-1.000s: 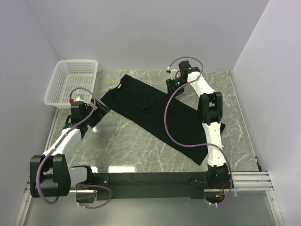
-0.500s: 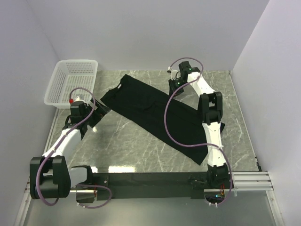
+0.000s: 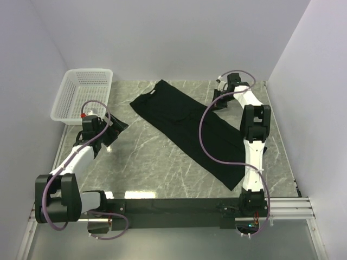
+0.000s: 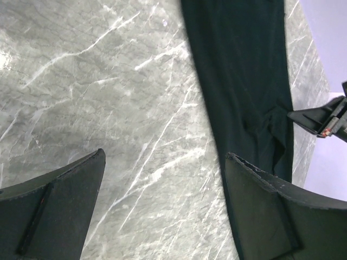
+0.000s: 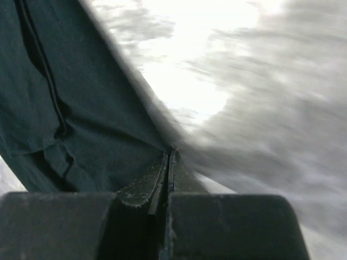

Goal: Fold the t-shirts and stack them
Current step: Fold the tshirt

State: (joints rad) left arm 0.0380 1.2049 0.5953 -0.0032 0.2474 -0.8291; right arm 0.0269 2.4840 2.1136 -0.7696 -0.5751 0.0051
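Limp, light t-shirt (image 3: 190,124) — right gripper (image 5: 169,161) clamps closed on its edge, left gripper (image 4: 164,157) stands wide and empty; grasp at hem corners.

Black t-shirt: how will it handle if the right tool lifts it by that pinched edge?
Probably floppy: the t-shirt lies flat on the table with soft creases near the shut right tool, so it should drape and trail, not hold shape. Likely light: the cloth looks thin. It may slide easily on the smooth top.
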